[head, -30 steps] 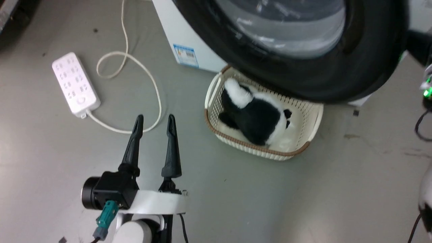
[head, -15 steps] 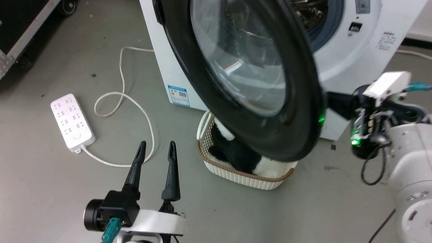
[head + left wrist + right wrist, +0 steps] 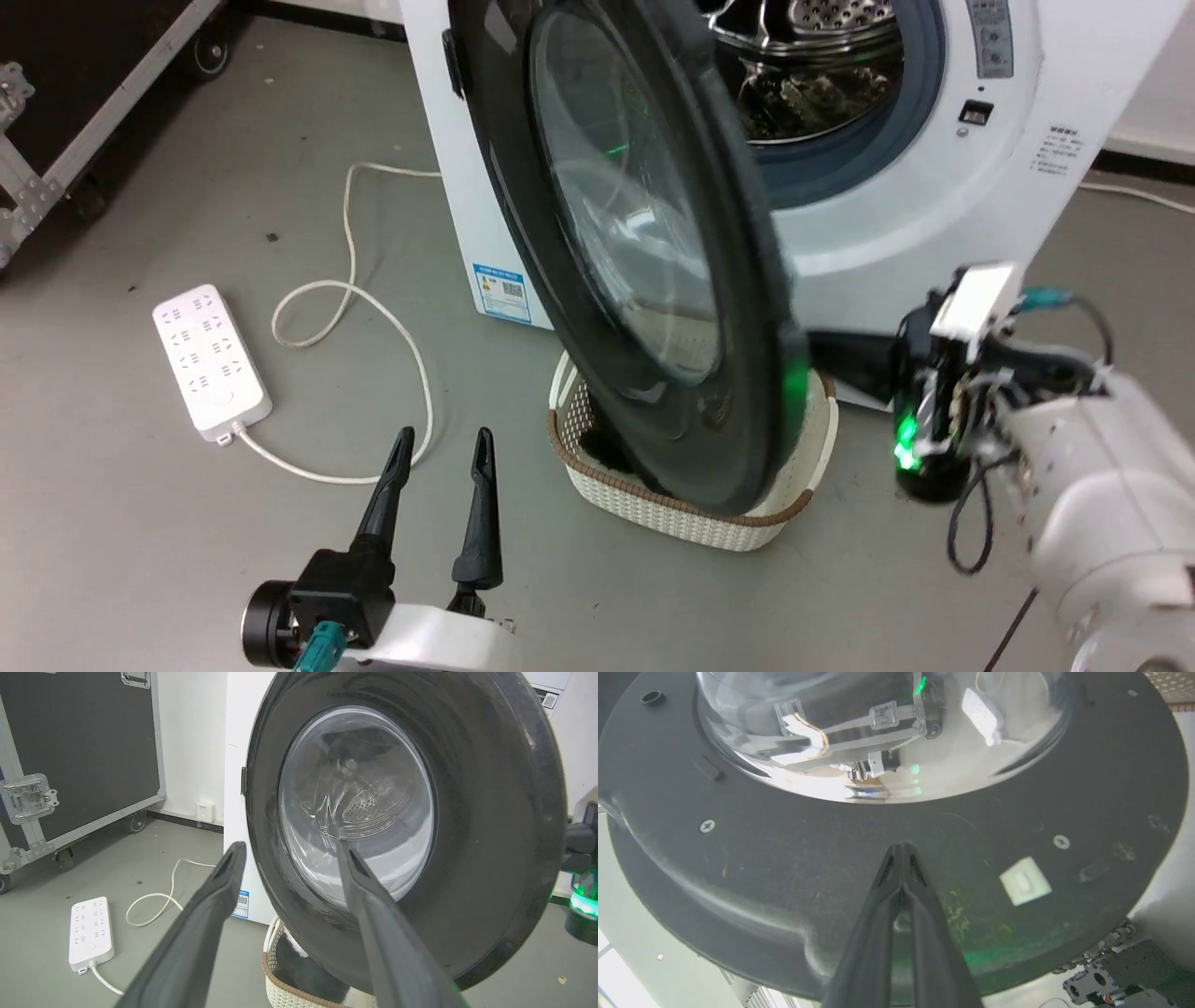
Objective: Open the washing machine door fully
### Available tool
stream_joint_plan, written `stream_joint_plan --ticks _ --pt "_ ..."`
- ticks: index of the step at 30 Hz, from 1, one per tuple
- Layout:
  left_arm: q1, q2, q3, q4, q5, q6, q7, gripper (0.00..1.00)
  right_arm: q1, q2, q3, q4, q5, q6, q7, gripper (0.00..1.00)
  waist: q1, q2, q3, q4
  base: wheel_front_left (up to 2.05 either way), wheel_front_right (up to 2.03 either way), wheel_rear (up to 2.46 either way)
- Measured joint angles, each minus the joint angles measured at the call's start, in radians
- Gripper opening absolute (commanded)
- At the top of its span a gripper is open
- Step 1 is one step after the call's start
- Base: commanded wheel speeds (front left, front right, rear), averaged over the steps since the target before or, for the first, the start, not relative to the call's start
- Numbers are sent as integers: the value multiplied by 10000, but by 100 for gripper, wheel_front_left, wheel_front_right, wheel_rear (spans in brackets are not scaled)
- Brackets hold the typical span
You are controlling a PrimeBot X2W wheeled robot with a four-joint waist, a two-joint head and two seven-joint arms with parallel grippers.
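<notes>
We are touching the washing machine door with our right gripper, fingers pinched together; our left gripper is hovering spread, near left.

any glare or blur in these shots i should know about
Head view: green light glows on the washing machine door rim. Left wrist view: wide-angle bulge, left gripper soft up close. Right wrist view: bright reflections across the door's glass, green tint below.

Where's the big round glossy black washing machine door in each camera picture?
Head view: the round black washing machine door stands centre, angled.
Left wrist view: door centre-right, beyond the open left gripper.
Right wrist view: door across the frame, beyond the shut right gripper.
Shared landmark: its clear glass bowl.
</notes>
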Motion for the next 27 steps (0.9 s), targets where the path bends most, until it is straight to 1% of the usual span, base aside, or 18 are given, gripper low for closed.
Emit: stream_joint_plan --ticks 4,8,11,13,17,19,21,25,27 --pt "131 0 8 42 0 -2 0 100 639 15 1634 -339 1639 0 10 0 0 0 -105 -26 0 0 0" --pt "183 0 35 90 4 -58 0 100 1569 -2 3580 -1406 3507 0 -194 0 0 0 -184 -88 0 0 0" --pt "186 0 71 104 4 -59 0 100 2370 0 5062 -2341 4830 0 -840 0 0 0 -198 -144 0 0 0" --pt "187 0 107 88 4 -59 0 100 2834 2 5994 -2882 5519 0 -1384 0 -1 0 -193 -186 0 0 0" --pt "188 0 161 36 4 -56 0 100 3290 10 7432 -3687 6512 0 -2357 0 0 0 -119 -285 0 0 0" --pt "187 0 173 21 4 -56 0 100 3339 13 7960 -3942 6796 0 -2828 0 0 0 -71 -330 0 0 0" --pt "187 0 190 13 4 -56 0 100 3338 23 8263 -4092 6869 0 -3359 0 0 0 -30 -367 0 0 0" --pt "187 0 267 -8 4 -38 0 100 3335 -19 8326 -4270 6799 0 -4341 0 0 0 -18 -462 0 0 0" --pt "187 0 316 -15 0 2 0 100 3335 -251 8316 -4598 6562 0 -4869 0 0 0 -30 -543 0 0 0"
